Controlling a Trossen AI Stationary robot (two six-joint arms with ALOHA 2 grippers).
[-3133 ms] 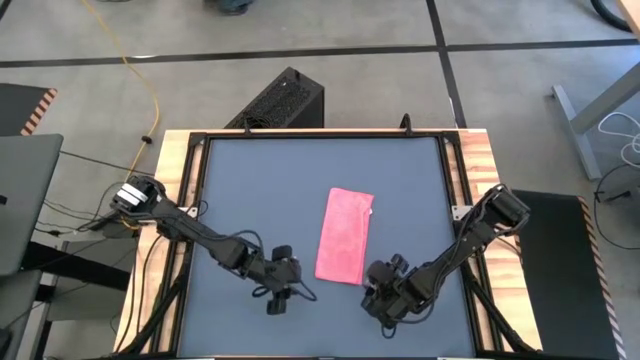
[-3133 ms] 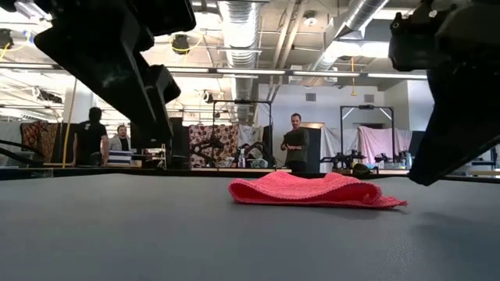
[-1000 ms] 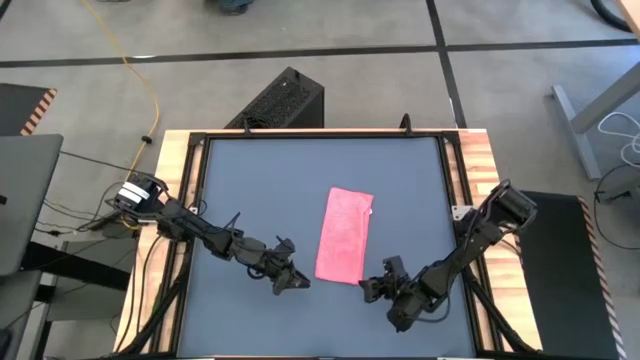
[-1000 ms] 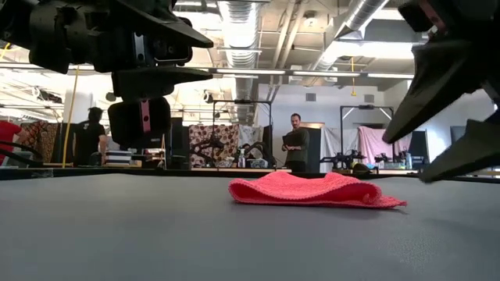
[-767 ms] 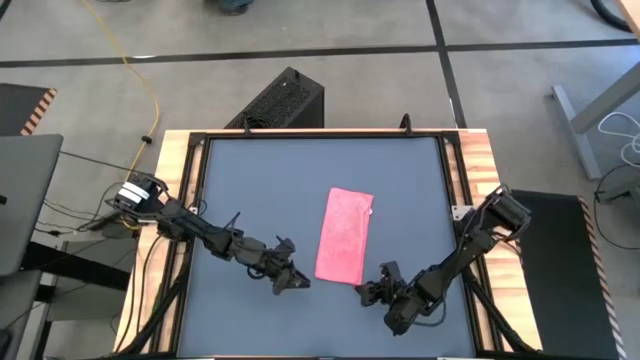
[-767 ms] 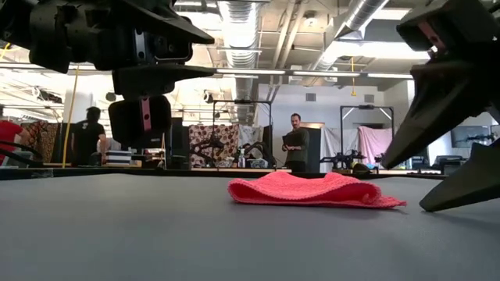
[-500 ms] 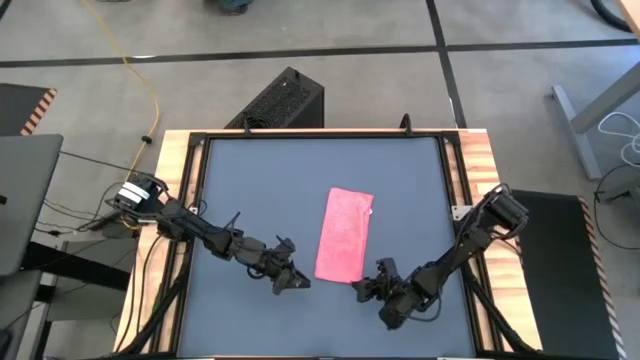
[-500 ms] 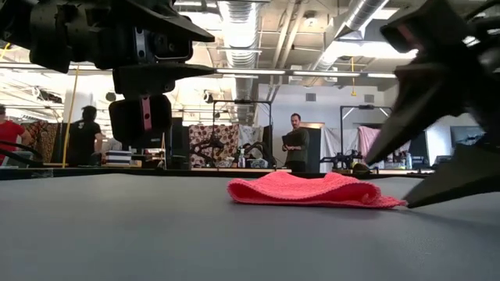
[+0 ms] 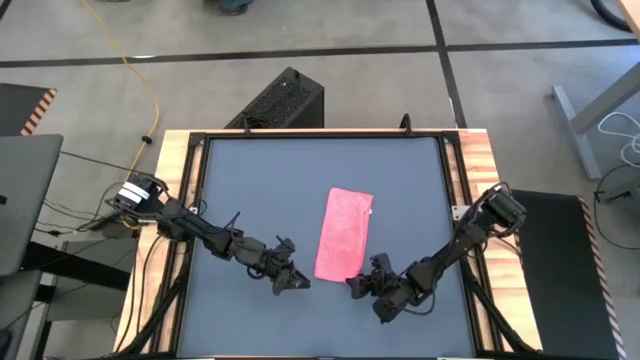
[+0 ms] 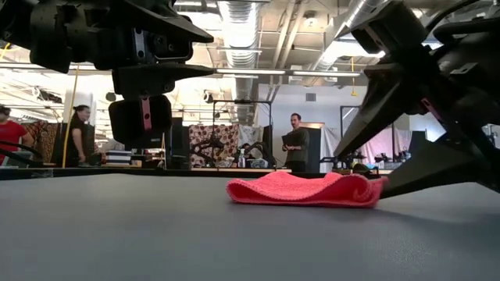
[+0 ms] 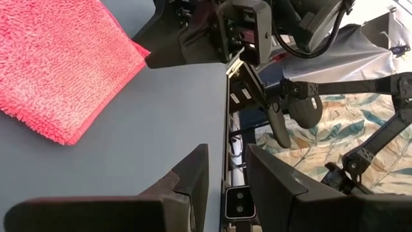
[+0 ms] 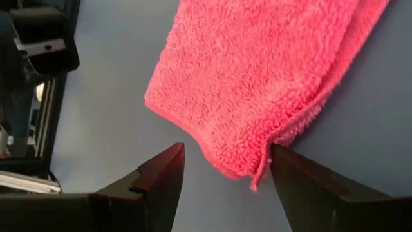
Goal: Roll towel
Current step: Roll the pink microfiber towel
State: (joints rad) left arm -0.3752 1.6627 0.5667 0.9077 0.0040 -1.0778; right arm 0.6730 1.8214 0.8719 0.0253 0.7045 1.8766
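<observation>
The pink towel (image 9: 344, 235) lies folded into a narrow strip, flat on the dark grey tabletop (image 9: 260, 190), its long side running from far to near. My right gripper (image 9: 352, 285) is low at the strip's near end. It stands open, one finger on each side of the towel's near corner (image 12: 254, 171). My left gripper (image 9: 299, 283) hovers left of the near end, a short way off the cloth. It is open by a narrow gap with nothing between its fingers (image 11: 193, 174). My right gripper comes slanting down from the table's near right side, with its lower finger (image 10: 437, 168) at table level against the towel's end (image 10: 367, 190). Whether a finger touches the cloth, I cannot tell. The towel lies flat on the table.
The table has a black frame with wooden side rails (image 9: 172, 200). A black box (image 9: 280, 100) stands on the floor beyond the far edge. There is bare tabletop to the left of the towel and beyond its far end. People (image 10: 295, 140) stand in the room behind.
My right gripper has gone toward the table's left edge, up to the towel's near end. It has stayed open, and its fingers now stand on either side of the near corner.
</observation>
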